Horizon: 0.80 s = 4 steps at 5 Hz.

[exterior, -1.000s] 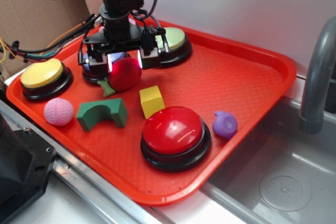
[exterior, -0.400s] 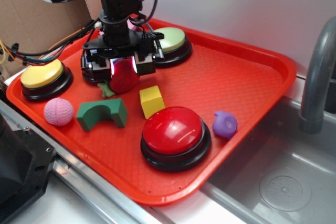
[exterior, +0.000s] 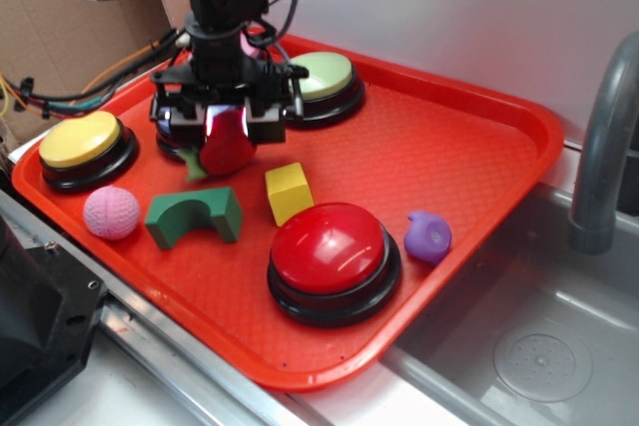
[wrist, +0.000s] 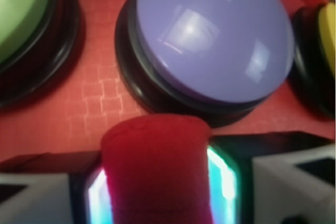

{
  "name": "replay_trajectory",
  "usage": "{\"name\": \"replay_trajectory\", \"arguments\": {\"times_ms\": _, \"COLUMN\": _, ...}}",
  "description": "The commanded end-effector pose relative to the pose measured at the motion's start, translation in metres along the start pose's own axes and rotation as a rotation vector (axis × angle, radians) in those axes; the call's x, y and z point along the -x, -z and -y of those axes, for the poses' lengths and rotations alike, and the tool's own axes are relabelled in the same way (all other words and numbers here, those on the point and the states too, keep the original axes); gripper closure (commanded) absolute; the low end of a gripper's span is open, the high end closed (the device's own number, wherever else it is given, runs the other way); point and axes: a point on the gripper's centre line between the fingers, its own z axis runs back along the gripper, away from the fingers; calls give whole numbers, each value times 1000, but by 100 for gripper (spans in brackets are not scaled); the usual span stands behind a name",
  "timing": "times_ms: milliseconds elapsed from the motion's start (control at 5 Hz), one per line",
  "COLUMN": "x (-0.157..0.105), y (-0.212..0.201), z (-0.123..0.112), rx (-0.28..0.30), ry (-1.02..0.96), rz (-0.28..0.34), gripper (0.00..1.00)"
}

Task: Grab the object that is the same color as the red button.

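Observation:
My gripper point(exterior: 227, 130) is shut on the fuzzy red toy fruit point(exterior: 226, 146), squeezed between the two lit pads, at the back left of the red tray point(exterior: 469, 137). Its green stem piece point(exterior: 194, 163) sticks out low on the left. In the wrist view the fruit point(wrist: 156, 169) fills the gap between the glowing pads, just in front of the purple button point(wrist: 210, 40). The red button point(exterior: 329, 247), a large glossy dome on a black base, sits at the tray's front, apart from my gripper.
On the tray: a yellow button point(exterior: 82, 144), a green button point(exterior: 321, 78), a pink dimpled ball point(exterior: 111, 213), a green arch block point(exterior: 194, 214), a yellow cube point(exterior: 288, 192), a small purple toy point(exterior: 428, 236). A sink point(exterior: 539, 346) and faucet point(exterior: 604, 137) are to the right.
The jaws have closed in on the red fruit, which now looks narrower between the pads. The gripper with the fruit has shifted slightly left.

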Motion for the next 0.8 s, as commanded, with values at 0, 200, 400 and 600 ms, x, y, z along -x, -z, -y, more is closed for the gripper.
{"name": "replay_trajectory", "arguments": {"times_ms": 0, "x": -12, "y": -90, "z": 14, "rx": 135, "ry": 336, "rz": -5, "gripper": 100}}
{"name": "replay_trajectory", "arguments": {"times_ms": 200, "x": -14, "y": -130, "z": 19, "rx": 212, "ry": 408, "rz": -6, "gripper": 100}}
{"name": "replay_trajectory", "arguments": {"times_ms": 400, "x": -14, "y": -166, "z": 21, "rx": 288, "ry": 491, "rz": -32, "gripper": 100}}
{"name": "replay_trajectory", "arguments": {"times_ms": 600, "x": -16, "y": -172, "z": 19, "rx": 326, "ry": 540, "rz": -15, "gripper": 100}}
